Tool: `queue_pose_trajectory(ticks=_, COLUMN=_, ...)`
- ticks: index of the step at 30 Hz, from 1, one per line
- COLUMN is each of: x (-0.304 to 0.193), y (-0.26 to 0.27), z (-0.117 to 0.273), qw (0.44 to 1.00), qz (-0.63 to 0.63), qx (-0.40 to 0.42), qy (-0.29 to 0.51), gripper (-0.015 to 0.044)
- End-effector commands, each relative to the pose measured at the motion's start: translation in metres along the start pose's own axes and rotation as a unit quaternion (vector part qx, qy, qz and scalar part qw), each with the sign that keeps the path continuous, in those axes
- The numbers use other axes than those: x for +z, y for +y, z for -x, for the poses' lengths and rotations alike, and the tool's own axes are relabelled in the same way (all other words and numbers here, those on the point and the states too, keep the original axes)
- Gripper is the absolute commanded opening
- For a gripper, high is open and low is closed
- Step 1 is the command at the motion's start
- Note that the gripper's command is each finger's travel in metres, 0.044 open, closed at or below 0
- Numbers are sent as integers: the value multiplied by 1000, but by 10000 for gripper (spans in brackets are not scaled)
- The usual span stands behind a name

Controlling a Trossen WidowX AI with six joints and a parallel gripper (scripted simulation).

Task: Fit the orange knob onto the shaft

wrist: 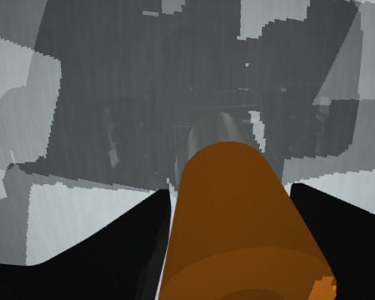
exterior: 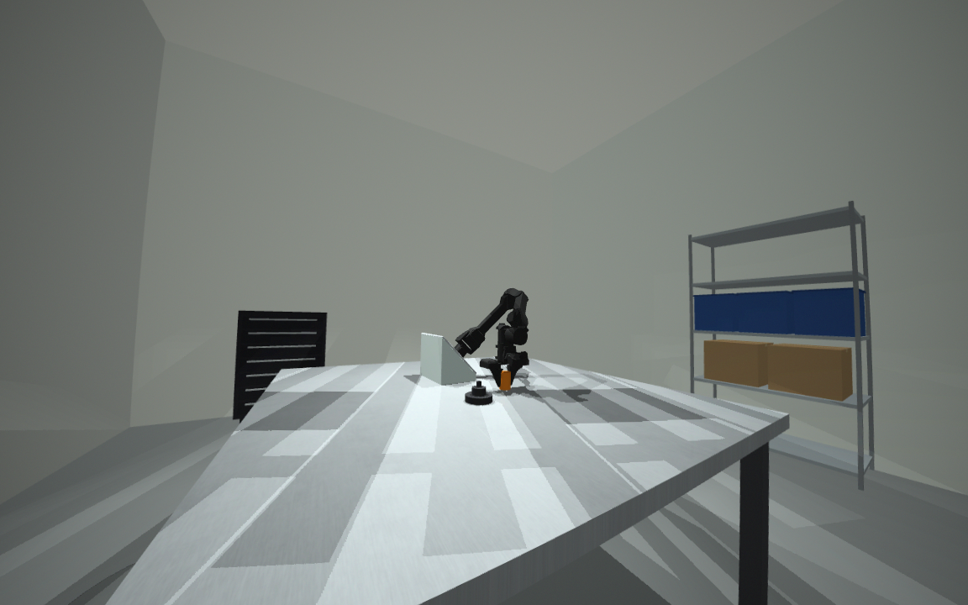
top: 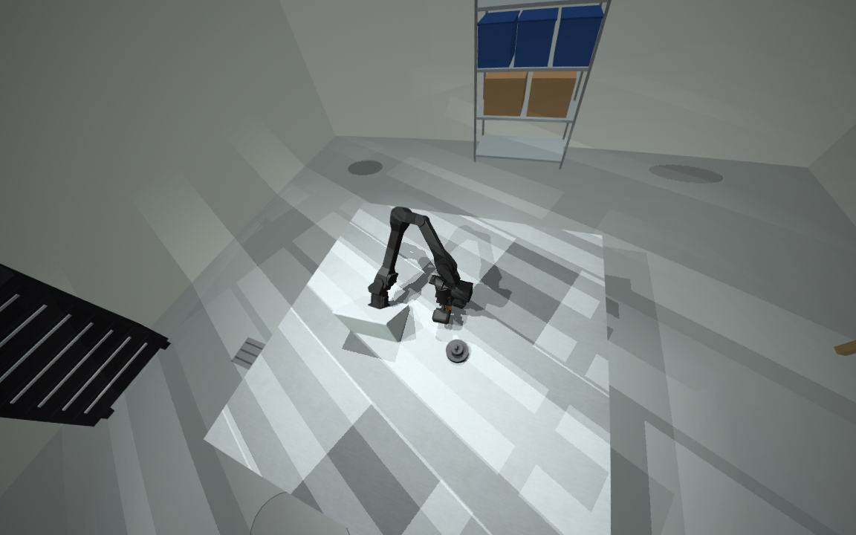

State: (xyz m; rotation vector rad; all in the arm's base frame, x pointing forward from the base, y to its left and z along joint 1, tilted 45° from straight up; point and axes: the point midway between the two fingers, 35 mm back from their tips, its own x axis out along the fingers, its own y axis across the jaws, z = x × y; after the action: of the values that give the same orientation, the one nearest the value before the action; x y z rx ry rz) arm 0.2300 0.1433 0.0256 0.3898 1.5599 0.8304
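Note:
The orange knob point(top: 449, 309) point(exterior: 505, 381) point(wrist: 233, 217) stands upright on the table between the fingers of my gripper point(top: 449, 308) point(exterior: 505, 383) point(wrist: 230, 197). The fingers are partly closed around it, low near the table. In the wrist view the right finger lies against the knob's outline, and a thin bright gap shows along the left finger. The near top rim of the knob is cut off at the bottom of that view, so the flat of its hole is hidden. The round dark pedestal point(top: 449, 354) point(exterior: 478, 399) with its short shaft point(exterior: 478, 383) stands close by, bare.
A pale wedge-shaped block point(top: 368, 325) point(exterior: 434, 360) stands beside the arm's base. A black slatted cabinet point(top: 52, 352) point(exterior: 282, 349) and a shelf rack with blue and brown boxes point(top: 527, 93) point(exterior: 773, 360) are off the table. Striped shadows cross the table top point(exterior: 465, 518).

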Motion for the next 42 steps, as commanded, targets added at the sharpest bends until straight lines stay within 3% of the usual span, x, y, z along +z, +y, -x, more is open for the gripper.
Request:
queue_pose_trajectory(ticks=1, x=0, y=0, z=0, qw=1000, qz=-2, qx=2, qy=-1, gripper=164)
queue_pose_trajectory(ticks=6, x=0, y=0, z=0, qw=1000, qz=-2, qx=2, qy=-1, gripper=131)
queue_pose_trajectory(ticks=11, x=4, y=-10, z=10, qw=1000, qz=9, qx=-17, qy=-16, gripper=0)
queue_pose_trajectory(ticks=36, x=1, y=-1, z=136, qw=1000, qz=-2, qx=-2, qy=0, gripper=0)
queue_pose_trajectory(ticks=42, x=1, y=-1, z=140, qw=1000, qz=-3, qx=-1, qy=0, gripper=0)
